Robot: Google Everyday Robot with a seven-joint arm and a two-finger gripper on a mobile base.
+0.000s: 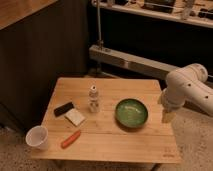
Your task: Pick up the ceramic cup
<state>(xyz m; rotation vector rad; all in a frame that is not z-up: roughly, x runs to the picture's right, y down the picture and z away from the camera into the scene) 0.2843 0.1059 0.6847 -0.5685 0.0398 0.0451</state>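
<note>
1. The cup (37, 136) stands upright at the far left, on the front left corner of the table (120, 144), very near the edge. It is white, with a darker inside. Nothing touches it.
2. A little to the right lie three small things close together: a black flat object (63, 108), a pale block (75, 118) just beside it, and an orange-red stick (71, 139) nearer the front edge. What they are exactly cannot be told.
3. Near the middle of the table a small bottle (93, 98) stands upright.
4. To the right of the bottle there is a green bowl (131, 112), wider than the cup and apart from it.
5. At the far right the white arm (185, 87) bends down, and the gripper (167, 116) hangs at the right edge of the table, just beside the bowl. It holds nothing, as far as one can see; it is part open, not clenched.
6. Progress, as a judgement: the task is only at its beginning. The gripper is well apart from the cup, at the opposite side of the table. The reach across, the grasp and the lift all remain.
7. Count: one cup, one bowl, one bottle, one black object, one pale block, one orange-red stick, one gripper.
</note>
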